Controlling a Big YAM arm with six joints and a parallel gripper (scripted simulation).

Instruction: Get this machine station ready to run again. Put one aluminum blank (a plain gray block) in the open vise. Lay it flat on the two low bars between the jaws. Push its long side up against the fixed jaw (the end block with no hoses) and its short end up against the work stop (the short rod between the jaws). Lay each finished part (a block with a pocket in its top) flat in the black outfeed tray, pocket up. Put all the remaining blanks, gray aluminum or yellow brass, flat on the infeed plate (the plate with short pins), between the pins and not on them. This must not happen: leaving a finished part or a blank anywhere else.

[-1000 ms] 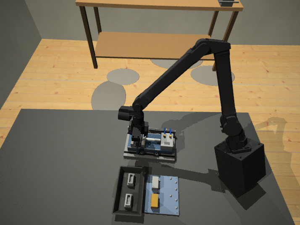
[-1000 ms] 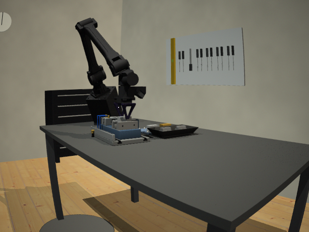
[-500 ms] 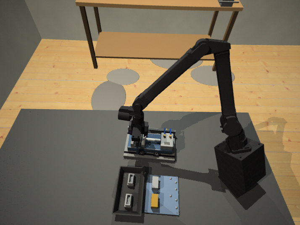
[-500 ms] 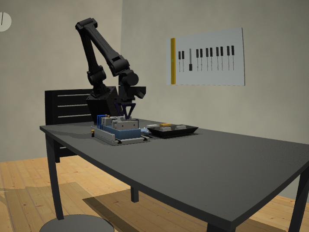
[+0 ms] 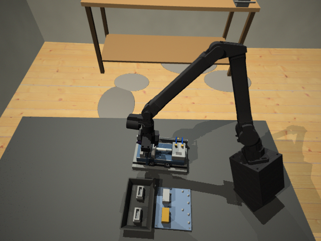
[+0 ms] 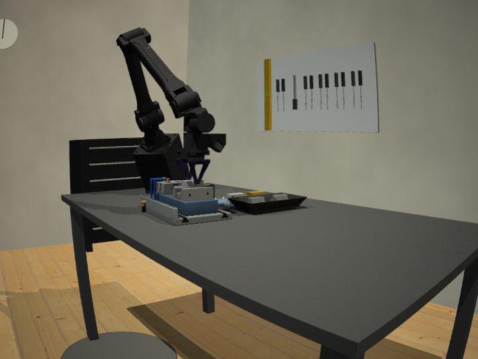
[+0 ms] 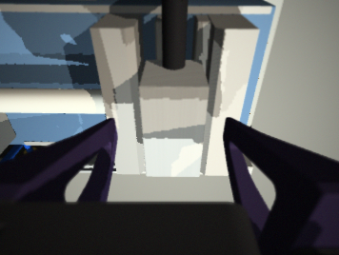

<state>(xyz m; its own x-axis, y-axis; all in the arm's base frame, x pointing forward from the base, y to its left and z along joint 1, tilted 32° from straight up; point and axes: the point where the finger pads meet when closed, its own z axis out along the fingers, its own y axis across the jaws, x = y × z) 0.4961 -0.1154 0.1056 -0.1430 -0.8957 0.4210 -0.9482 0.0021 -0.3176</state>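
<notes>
Wall board (image 6: 335,116) without readable lettering.

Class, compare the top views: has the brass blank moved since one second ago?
No. The brass blank keeps its place on the infeed plate, nearest the tray side, below the gray blank.
</notes>
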